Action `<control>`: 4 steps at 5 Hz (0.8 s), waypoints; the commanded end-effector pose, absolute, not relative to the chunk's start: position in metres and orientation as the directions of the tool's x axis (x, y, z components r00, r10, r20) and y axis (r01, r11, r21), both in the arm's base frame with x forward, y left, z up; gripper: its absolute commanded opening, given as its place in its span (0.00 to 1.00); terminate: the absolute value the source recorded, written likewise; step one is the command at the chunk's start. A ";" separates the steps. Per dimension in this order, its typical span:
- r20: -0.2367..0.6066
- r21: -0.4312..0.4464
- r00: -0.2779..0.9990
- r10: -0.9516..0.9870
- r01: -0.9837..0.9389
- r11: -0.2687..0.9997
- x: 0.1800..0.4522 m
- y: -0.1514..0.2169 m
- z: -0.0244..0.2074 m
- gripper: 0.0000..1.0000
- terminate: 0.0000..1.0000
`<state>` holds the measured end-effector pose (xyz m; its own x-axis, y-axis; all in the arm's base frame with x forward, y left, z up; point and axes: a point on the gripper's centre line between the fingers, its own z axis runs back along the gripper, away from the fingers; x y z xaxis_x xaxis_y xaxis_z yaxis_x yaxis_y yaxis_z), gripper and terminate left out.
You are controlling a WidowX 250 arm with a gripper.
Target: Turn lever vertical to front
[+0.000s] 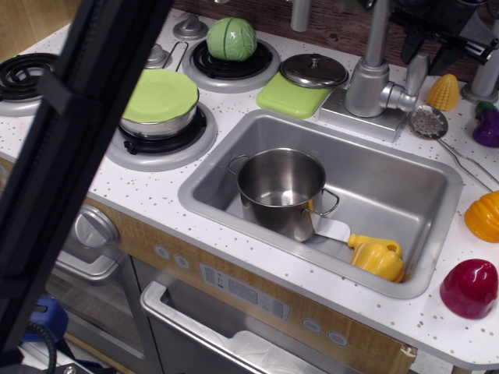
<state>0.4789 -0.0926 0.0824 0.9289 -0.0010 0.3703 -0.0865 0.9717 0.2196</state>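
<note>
The lever is a short silver-grey paddle on a stub at the right side of the chunky silver tap body. It stands upright, tilted slightly right. The thin tap pipe rises above the body. My black gripper hangs at the top right, just above and behind the top of the lever. Its fingers look spread to either side of the lever's tip, not gripping it. The gripper's upper part is cut off by the frame edge.
The sink holds a steel pot, a white spatula and a yellow pepper. Corn, a strainer and an eggplant lie right of the tap. A lid on a green pad lies left of it. A black strut blocks the left foreground.
</note>
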 end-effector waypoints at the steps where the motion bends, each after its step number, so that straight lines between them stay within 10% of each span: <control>1: 0.392 0.176 0.919 0.050 -0.128 0.976 0.459 -0.103 0.113 0.00 0.00; 4: 0.344 0.063 0.931 0.119 -0.150 0.987 0.450 -0.101 0.078 0.00 0.00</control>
